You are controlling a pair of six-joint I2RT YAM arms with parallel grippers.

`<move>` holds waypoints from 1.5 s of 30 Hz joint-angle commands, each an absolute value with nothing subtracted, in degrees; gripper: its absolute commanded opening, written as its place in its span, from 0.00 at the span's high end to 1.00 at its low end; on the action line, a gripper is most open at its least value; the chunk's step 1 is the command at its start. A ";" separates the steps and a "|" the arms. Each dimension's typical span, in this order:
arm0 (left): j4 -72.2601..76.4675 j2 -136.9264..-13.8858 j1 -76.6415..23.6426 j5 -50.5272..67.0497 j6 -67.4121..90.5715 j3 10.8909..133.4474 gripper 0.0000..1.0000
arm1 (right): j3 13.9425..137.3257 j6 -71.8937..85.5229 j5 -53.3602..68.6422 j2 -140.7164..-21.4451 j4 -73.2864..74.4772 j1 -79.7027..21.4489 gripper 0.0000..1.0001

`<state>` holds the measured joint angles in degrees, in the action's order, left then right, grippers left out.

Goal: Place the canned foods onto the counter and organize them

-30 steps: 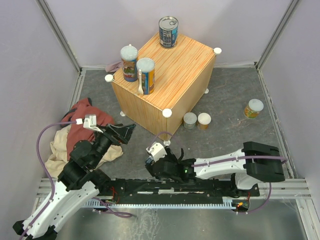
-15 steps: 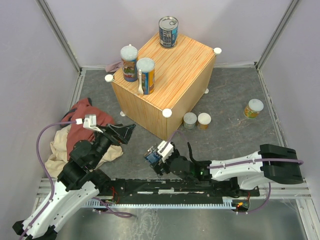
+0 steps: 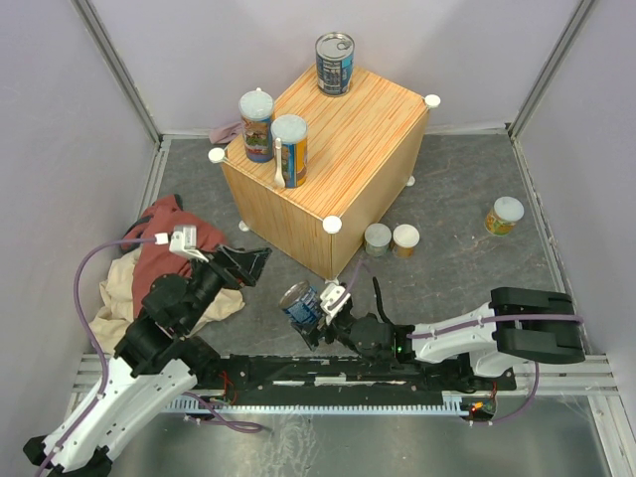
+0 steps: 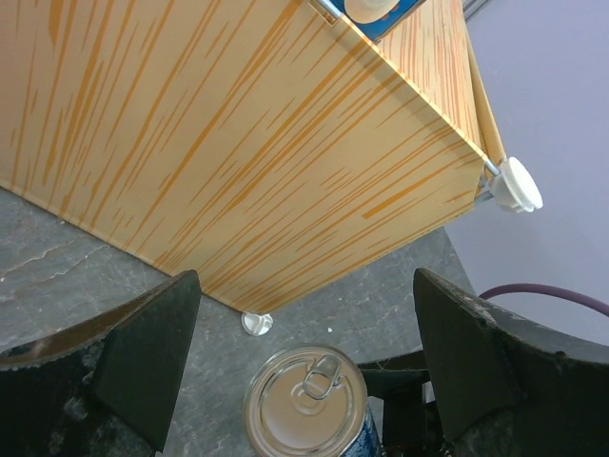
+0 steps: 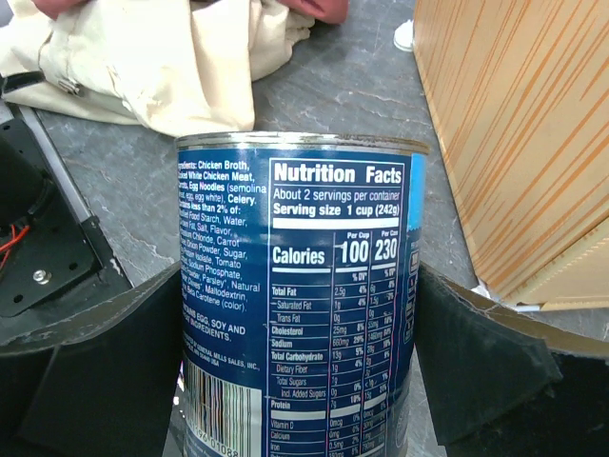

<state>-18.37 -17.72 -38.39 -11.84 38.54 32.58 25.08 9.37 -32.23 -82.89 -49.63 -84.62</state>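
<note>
My right gripper (image 3: 310, 314) (image 5: 300, 319) is shut on a blue-labelled ring-pull can (image 3: 298, 302) (image 5: 300, 286) just above the floor, in front of the counter (image 3: 348, 139) (image 5: 523, 124). My left gripper (image 3: 253, 260) (image 4: 306, 286) hangs open to the left of that can (image 4: 306, 400), with nothing between its fingers. On the counter stand another ring-pull can (image 3: 335, 63) at the far corner and two taller orange/blue cans (image 3: 257, 124) (image 3: 290, 149) at the left edge. Two short pale-lidded cans (image 3: 378, 238) (image 3: 405, 239) stand on the floor by the counter, and a third (image 3: 504, 215) at the right.
A red cloth (image 3: 174, 238) lies over a beige cloth (image 3: 119, 298) (image 5: 162, 57) on the floor at the left, beside my left arm. White round caps (image 3: 332, 225) (image 4: 519, 184) mark the counter's corners. Pale lilac walls close the space on three sides.
The right gripper has brought the blue can up and slightly left, so it now shows more clearly in the top view. The left gripper has barely moved.
</note>
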 commanded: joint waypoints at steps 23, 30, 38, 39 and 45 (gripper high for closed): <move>-19.49 -24.24 -38.58 16.95 44.82 37.69 0.00 | 29.34 5.38 -21.95 -61.72 -50.23 -84.89 0.51; -19.16 -23.69 -38.63 21.14 45.43 37.83 0.01 | 31.07 4.88 -21.83 -59.76 -48.25 -85.41 0.52; -18.98 -21.78 -38.58 20.79 46.49 38.12 0.01 | 34.90 3.33 -20.41 -57.85 -44.58 -86.69 0.53; -18.46 -21.61 -38.58 20.89 46.90 38.27 0.01 | 35.34 3.07 -20.39 -57.71 -44.00 -86.86 0.53; -16.35 -21.81 -38.59 23.55 47.90 39.31 0.01 | 36.71 1.92 -20.30 -57.24 -43.71 -87.49 0.53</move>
